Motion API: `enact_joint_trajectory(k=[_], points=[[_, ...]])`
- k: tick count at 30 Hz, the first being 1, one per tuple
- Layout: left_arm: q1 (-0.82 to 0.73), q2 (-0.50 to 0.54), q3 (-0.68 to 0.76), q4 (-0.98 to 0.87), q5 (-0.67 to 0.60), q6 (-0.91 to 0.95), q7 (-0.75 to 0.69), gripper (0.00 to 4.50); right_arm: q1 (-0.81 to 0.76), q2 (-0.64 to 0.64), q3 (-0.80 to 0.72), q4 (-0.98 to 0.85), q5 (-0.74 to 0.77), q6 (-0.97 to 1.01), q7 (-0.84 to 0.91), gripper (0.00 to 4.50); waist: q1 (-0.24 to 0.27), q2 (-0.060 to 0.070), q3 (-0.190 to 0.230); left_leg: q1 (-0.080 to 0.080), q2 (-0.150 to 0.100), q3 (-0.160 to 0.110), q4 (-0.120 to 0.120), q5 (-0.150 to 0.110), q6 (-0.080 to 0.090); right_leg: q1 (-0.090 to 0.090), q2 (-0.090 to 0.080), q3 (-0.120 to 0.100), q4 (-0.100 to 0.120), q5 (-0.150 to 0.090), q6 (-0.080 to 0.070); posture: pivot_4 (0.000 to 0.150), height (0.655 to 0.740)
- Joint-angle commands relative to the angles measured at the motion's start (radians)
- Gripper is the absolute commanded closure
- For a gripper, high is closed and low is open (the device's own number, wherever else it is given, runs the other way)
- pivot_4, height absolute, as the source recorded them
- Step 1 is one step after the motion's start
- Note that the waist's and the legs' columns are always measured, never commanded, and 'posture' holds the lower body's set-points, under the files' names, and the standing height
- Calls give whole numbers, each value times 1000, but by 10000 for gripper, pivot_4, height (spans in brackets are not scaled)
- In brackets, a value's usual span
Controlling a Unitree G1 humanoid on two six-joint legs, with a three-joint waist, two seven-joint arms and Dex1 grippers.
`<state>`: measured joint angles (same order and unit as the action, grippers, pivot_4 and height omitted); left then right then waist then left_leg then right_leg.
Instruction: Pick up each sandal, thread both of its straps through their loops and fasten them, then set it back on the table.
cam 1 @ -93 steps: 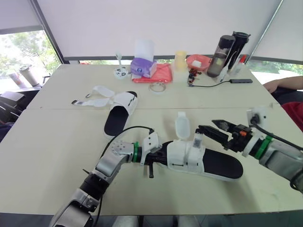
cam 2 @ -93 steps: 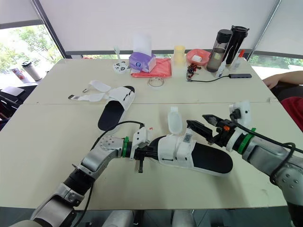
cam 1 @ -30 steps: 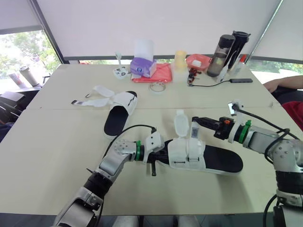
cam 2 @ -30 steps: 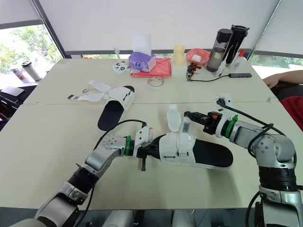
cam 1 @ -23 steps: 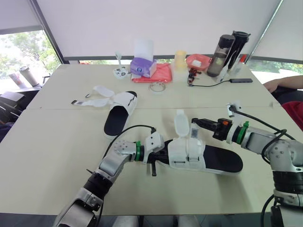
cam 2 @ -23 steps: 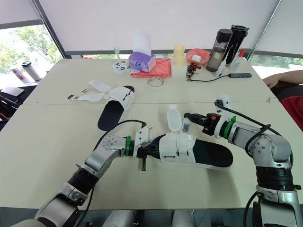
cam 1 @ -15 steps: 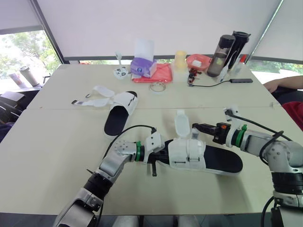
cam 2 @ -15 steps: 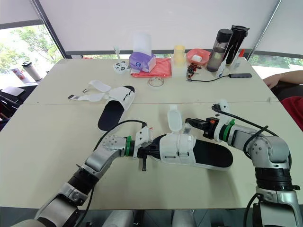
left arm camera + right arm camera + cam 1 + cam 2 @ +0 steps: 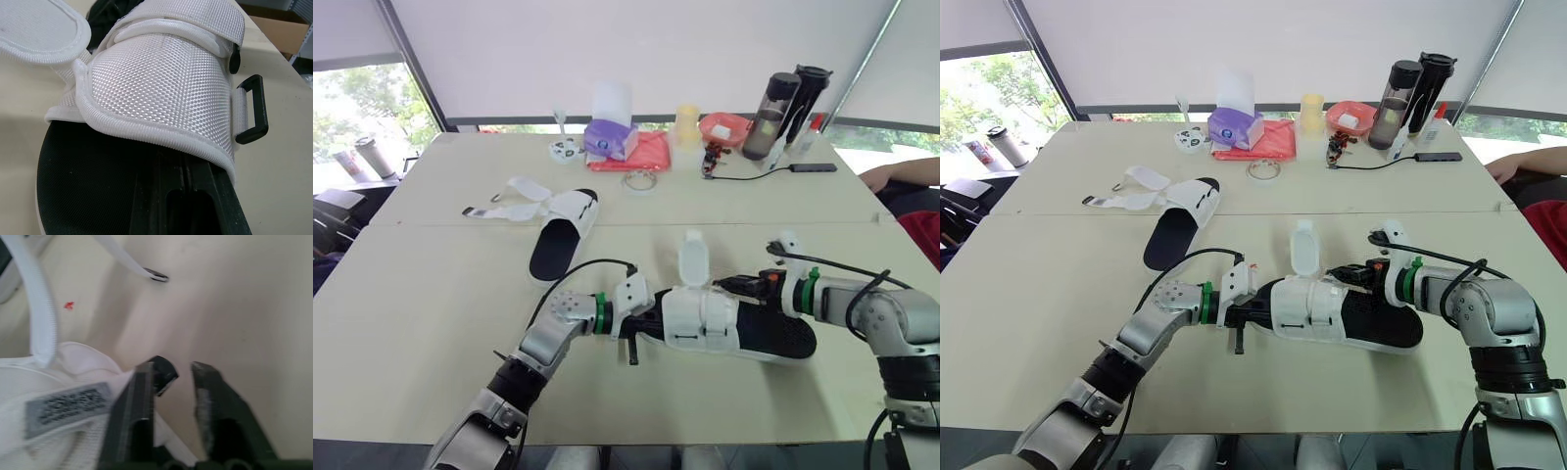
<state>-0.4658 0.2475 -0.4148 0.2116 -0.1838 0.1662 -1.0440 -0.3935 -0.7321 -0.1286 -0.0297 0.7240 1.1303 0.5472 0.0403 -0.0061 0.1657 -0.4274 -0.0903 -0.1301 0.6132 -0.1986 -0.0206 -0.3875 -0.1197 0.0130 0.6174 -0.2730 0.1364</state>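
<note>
The near sandal [image 9: 705, 315], white upper on a black sole, lies on the table between my grippers. My left gripper [image 9: 648, 319] is shut, its fingers [image 9: 188, 196] pushed in at the toe and lying on the insole under the upper. A black loop [image 9: 254, 110] hangs at the upper's side. One white strap [image 9: 692, 259] stands upright. My right gripper [image 9: 742, 286] is low at the heel side of the upper, its fingers [image 9: 208, 396] apart around a small black loop [image 9: 164, 374]. The labelled strap [image 9: 66, 401] lies beside it. The second sandal [image 9: 558, 233] lies further back left with its straps [image 9: 504, 208] spread open.
Along the far edge stand a purple tissue box [image 9: 607, 137], a red cloth [image 9: 644, 154], a yellow cup [image 9: 686, 123], a red bowl [image 9: 724, 127] and two dark bottles [image 9: 788, 103]. A tape ring [image 9: 639, 180] and a cable with a phone [image 9: 813, 167] lie nearby. A person's arm [image 9: 901, 174] rests at the right.
My right gripper closed on the labelled strap, moved it lower toward the sandal and began to open. The left gripper stayed at the toe.
</note>
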Motion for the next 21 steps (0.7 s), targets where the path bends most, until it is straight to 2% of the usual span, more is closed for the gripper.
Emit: enact_joint_trajectory(k=[1,4,9,12,16,21], points=[[13,2,-12,43,45,20,27,45000,-15,-5,-58,-1,-16,-29,0,15501,0,0,0,0,0,0,0,0,0,0,0,0,0,0,0,1500,7400],[11,3,-12,42,40,27,19,45000,-35,-31,-102,3,-46,-115,20,759,0,0,0,0,0,0,0,0,0,0,0,0,0,0,0,1500,7400],[4,11,-24,47,40,58,-3,45000,-72,-55,-149,-69,2,-158,102,759,-2,1,0,0,0,0,0,0,0,0,0,0,0,0,1,1500,7400],[-2,16,-37,65,68,36,0,45000,-105,-31,-180,-86,54,-106,92,759,-2,1,0,0,0,0,0,0,0,3,1,0,1,1,1,1500,7400],[-21,26,-65,126,127,-1,12,45000,-223,91,-225,-39,161,22,-19,759,-2,1,0,1,0,0,0,0,0,1,0,0,1,1,1,1500,7400],[-24,28,-71,143,133,-22,8,45000,-311,167,-219,70,149,184,-146,759,1,1,0,1,0,-1,0,0,1,1,0,0,0,2,-1,1500,7400]])
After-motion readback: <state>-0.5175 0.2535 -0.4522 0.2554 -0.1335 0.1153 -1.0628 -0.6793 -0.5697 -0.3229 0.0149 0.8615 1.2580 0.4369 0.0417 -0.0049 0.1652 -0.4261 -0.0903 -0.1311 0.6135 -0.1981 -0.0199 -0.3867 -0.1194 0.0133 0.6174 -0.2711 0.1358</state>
